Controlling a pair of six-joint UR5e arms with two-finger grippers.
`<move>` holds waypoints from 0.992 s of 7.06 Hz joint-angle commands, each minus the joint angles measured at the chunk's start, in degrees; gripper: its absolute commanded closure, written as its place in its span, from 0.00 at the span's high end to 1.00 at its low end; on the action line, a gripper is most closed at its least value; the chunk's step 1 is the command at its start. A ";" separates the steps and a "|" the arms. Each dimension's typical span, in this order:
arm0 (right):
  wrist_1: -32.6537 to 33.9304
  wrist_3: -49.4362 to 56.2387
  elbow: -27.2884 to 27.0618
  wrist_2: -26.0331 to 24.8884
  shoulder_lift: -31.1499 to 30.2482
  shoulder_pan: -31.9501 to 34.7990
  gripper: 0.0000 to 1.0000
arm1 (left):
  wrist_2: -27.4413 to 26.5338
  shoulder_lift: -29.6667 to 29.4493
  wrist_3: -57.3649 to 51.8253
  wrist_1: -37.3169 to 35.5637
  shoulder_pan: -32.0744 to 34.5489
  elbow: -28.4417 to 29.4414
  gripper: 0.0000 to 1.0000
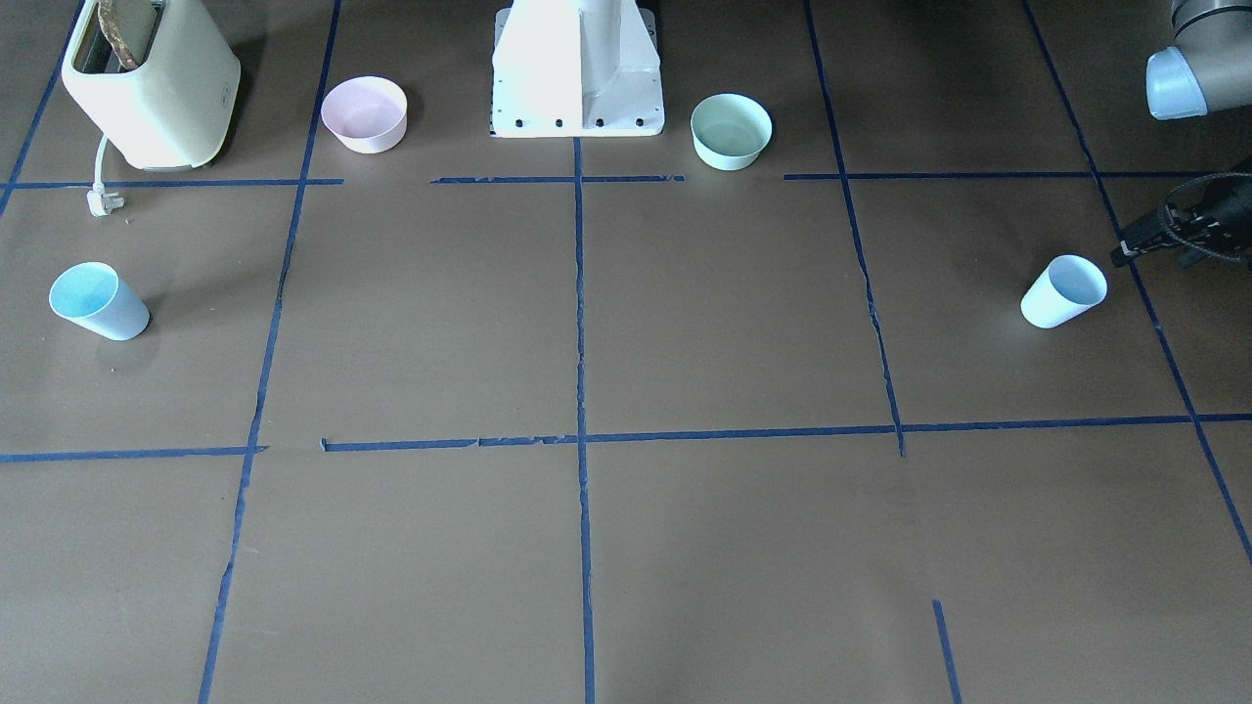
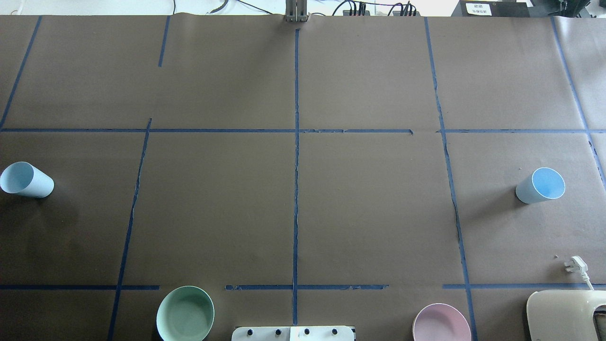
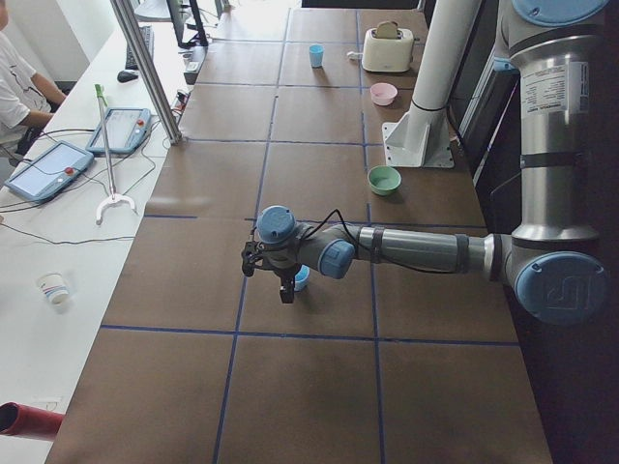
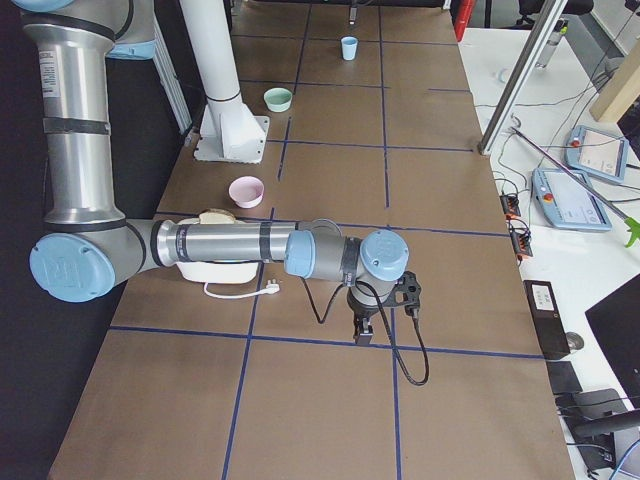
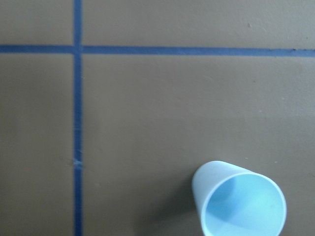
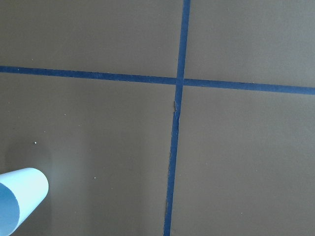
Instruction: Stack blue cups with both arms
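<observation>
Two pale blue cups stand upright, far apart. One cup (image 1: 1064,291) is on my left side; it also shows in the overhead view (image 2: 24,180) and low in the left wrist view (image 5: 241,204). My left gripper (image 1: 1127,252) hangs just beside it, pointing down (image 3: 286,290); it is open. The other cup (image 1: 98,301) stands on my right side (image 2: 542,184) and at the bottom-left corner of the right wrist view (image 6: 17,201). My right gripper (image 4: 360,330) hangs above the table and shows only in the exterior right view; it is open.
A pink bowl (image 1: 365,114) and a mint-green bowl (image 1: 731,131) flank the white pedestal (image 1: 577,68). A cream toaster (image 1: 152,83) with a loose plug (image 1: 101,202) stands behind the right-side cup. An operator (image 3: 19,87) sits at the side bench.
</observation>
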State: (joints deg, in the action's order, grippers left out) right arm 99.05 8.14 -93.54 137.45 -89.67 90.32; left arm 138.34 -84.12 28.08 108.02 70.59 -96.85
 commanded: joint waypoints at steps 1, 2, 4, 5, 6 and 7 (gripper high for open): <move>0.00 -0.05 0.02 0.72 0.02 -0.40 1.00 | -1.39 -0.43 1.36 0.43 -1.94 0.61 1.00; 0.00 0.21 0.20 0.72 0.02 -0.75 1.00 | -1.93 -0.60 1.54 0.43 -2.99 1.22 1.00; 0.00 0.13 0.29 0.72 0.02 -2.24 1.00 | -1.85 -2.17 1.54 0.52 -3.53 4.37 1.00; 0.00 0.04 0.11 0.72 0.02 -2.42 1.00 | -1.85 -2.36 1.54 0.43 -4.31 4.48 0.99; 0.00 0.04 0.02 0.72 0.11 -3.21 1.00 | -1.85 -2.45 1.54 0.52 -5.19 5.26 0.96; 0.00 -0.05 0.11 0.72 0.11 -3.56 1.00 | -1.85 -2.97 1.54 0.52 -5.89 5.62 0.94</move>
State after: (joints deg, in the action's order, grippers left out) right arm 99.05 8.16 -93.43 138.16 -89.59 87.29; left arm 136.50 -86.63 29.62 108.53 65.57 -91.82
